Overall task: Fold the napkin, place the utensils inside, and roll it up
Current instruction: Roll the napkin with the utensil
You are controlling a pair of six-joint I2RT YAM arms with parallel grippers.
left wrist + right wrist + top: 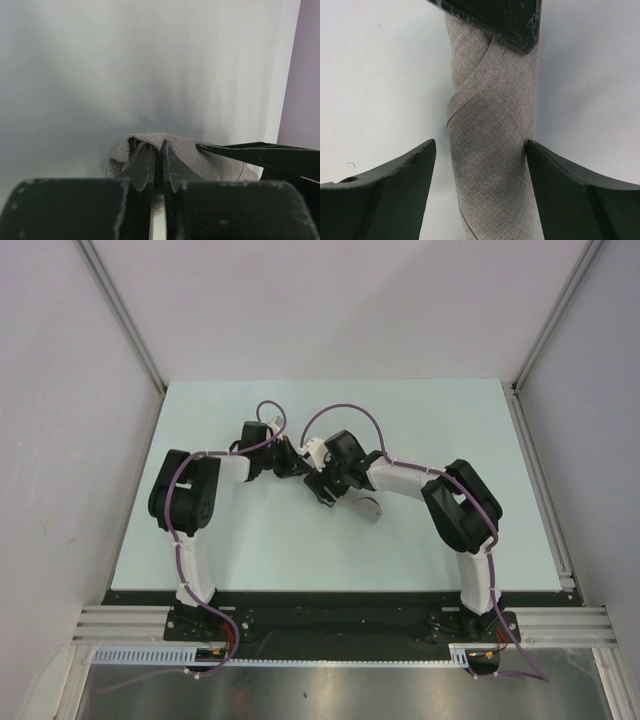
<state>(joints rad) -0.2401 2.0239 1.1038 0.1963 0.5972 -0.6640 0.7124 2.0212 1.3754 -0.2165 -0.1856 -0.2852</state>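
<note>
Napkin [492,130], rolled tight, lies mid-frame on the table [370,75]; left hand [156,160] pinches its end, likely stopping unrolling, while right hand [480,150] straddles it spread wide, holding nothing.

No words, numbers or signs can be read in any of the views. The napkin [492,150] is plain grey cloth with no print on it. The pale bench [250,550] shows no label or mark that can be read.
</note>
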